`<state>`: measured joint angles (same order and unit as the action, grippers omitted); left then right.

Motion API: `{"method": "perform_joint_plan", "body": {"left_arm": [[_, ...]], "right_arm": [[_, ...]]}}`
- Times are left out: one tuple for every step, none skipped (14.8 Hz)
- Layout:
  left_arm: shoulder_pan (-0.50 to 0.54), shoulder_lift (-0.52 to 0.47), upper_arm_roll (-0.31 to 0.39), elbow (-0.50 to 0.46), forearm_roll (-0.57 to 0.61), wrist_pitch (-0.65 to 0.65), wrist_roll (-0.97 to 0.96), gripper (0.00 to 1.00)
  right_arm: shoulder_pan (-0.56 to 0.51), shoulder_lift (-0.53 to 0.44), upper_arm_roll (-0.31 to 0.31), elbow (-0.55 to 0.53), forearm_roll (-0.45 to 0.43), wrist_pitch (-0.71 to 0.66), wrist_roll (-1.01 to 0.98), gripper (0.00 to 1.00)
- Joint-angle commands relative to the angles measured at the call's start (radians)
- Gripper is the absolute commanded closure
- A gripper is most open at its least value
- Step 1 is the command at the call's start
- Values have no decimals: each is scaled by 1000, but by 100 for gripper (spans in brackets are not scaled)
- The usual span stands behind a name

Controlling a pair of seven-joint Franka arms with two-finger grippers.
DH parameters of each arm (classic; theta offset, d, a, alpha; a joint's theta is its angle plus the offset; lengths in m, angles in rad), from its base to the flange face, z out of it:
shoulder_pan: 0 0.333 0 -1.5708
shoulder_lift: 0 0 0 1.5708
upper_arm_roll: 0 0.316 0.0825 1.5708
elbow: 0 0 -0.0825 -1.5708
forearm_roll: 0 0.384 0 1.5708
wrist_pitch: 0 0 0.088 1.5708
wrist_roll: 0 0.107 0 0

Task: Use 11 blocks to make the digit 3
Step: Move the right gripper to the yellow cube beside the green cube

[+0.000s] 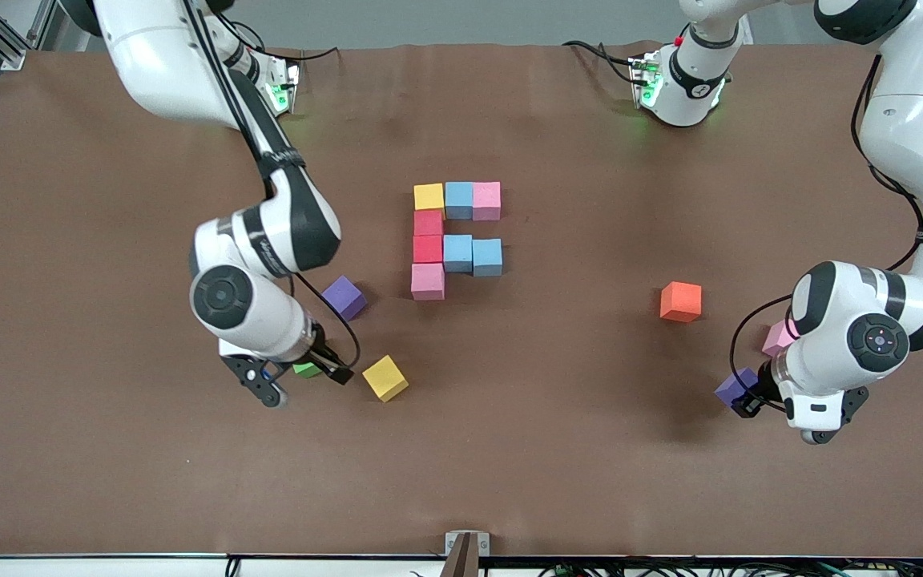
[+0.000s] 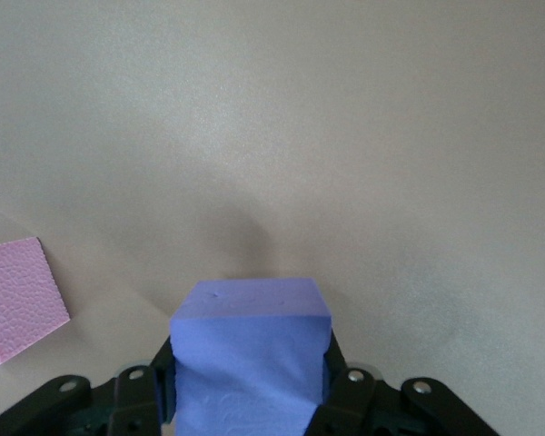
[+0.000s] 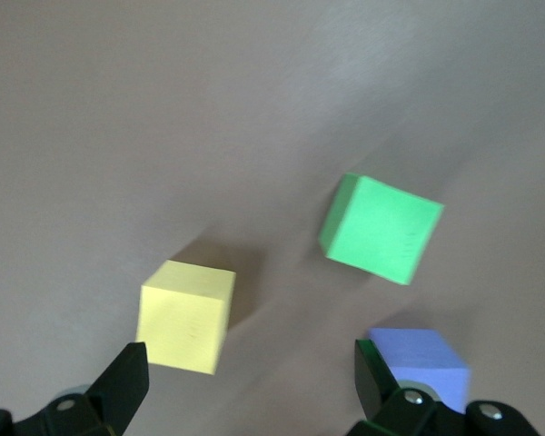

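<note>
Table (image 1: 109,449), a flat brown matte sheet, carries the unfinished digit 3 (image 1: 452,237): eight matte foam cubes touching face to face, square-edged and equal in size, namely a top bar of yellow, light blue and pink, two red cubes and a pink one down the column, and two light blue cubes forming the middle bar. The column lacks its lowest cube and the bottom bar is absent. Left gripper (image 1: 750,398), over the left arm's end of the table, has its fingers (image 2: 159,386) closed on opposite faces of a purple block (image 2: 250,350), which sits squarely between them; a loose pink block (image 2: 14,300) lies just beside those fingers. Judgement: this block should be carried level, set down flush against the lower pink cube of the column with faces parallel, and released only once it rests flat, since foam yields and may spring aside. Right gripper (image 1: 301,383) hangs with fingers spread wide and empty; the loose yellow block (image 3: 186,313) lies near one fingertip, a second purple block (image 3: 418,363) near the other, and the green cube (image 3: 381,227) ahead of the gap. An orange cube (image 1: 680,301) stands apart from both grippers.
</note>
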<state>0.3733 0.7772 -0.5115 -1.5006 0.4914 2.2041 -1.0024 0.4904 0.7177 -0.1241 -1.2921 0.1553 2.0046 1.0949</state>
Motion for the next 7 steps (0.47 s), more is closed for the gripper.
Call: {"method": "perform_joint_plan", "body": {"left_arm": [[-5, -9, 2, -3, -10, -10, 16, 52], [-5, -10, 2, -3, -10, -10, 16, 52], [-5, -10, 2, -3, -10, -10, 16, 52], [-5, -10, 2, -3, -10, -10, 16, 52], [-5, -10, 2, -3, -10, -10, 14, 52], [-5, -10, 2, -3, -10, -10, 14, 52], [-5, -10, 2, -3, -10, -10, 14, 52]], "right_arm": [[30, 112, 0, 150, -26, -46, 107, 0], [36, 136, 0, 175, -26, -47, 135, 0], [45, 162, -2, 200, -26, -47, 166, 0], [46, 182, -2, 224, -26, -47, 183, 0], [46, 201, -2, 244, -26, -47, 195, 0], [48, 215, -3, 255, -26, -47, 206, 0], [51, 229, -5, 263, -26, -46, 210, 0]]}}
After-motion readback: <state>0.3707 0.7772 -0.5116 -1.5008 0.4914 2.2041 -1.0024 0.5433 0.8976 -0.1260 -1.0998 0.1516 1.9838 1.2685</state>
